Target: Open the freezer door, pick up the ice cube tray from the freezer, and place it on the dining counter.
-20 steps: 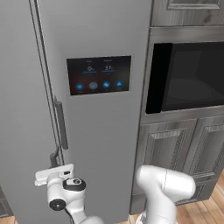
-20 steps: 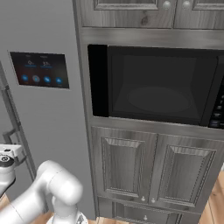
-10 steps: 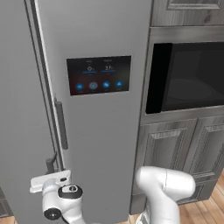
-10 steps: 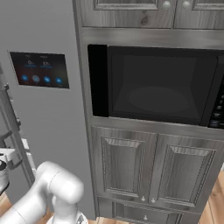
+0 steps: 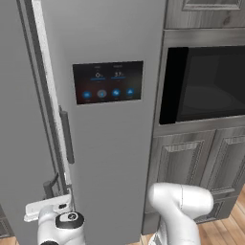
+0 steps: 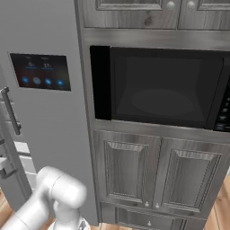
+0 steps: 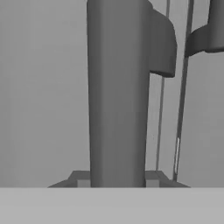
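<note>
- Gripper [image 5: 48,189] sits low at the freezer door [image 5: 19,124], near the top end of its dark bar handle [image 7: 117,94].
- Hand view: handle runs up the middle, right between the two finger tips [image 7: 74,177]; jaws straddle it, but whether they clamp it or have let go I cannot tell.
- Freezer door stands slightly ajar: a thin pale strip shows along its edge next to the touchscreen door [image 5: 107,143].
- That door has its own handle [image 5: 67,136], just beside the seam.
- Oven [image 6: 161,87] and grey cabinets [image 6: 152,173] to the right.
</note>
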Motion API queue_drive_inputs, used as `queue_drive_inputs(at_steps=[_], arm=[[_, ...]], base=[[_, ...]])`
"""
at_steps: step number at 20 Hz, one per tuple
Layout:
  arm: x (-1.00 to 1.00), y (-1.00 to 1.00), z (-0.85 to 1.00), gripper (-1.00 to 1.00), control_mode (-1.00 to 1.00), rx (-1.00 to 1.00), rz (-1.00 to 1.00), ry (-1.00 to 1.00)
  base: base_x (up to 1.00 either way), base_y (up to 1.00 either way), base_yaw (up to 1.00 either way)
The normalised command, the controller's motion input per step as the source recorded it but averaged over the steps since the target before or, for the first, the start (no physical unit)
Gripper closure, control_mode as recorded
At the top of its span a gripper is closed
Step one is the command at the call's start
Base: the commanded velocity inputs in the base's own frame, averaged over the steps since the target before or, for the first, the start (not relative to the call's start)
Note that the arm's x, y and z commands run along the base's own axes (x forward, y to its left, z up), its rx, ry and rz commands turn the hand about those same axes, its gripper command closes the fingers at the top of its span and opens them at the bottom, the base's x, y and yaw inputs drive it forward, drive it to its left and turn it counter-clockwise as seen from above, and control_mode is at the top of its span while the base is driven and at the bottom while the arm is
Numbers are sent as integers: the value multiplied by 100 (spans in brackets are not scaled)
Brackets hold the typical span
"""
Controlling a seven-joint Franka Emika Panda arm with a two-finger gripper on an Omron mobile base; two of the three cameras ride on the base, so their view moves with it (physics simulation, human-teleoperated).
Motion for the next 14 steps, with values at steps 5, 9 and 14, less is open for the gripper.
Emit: queue_drive_inputs(at_steps=[5, 9, 14], arm=[[-48, 48, 0, 100, -100, 0, 0, 0], [-46, 49, 0, 100, -100, 0, 0, 0], [-46, 52, -1, 100, -100, -1, 0, 0]], base=[[0, 0, 0], [0, 0, 0], [0, 0, 0]])
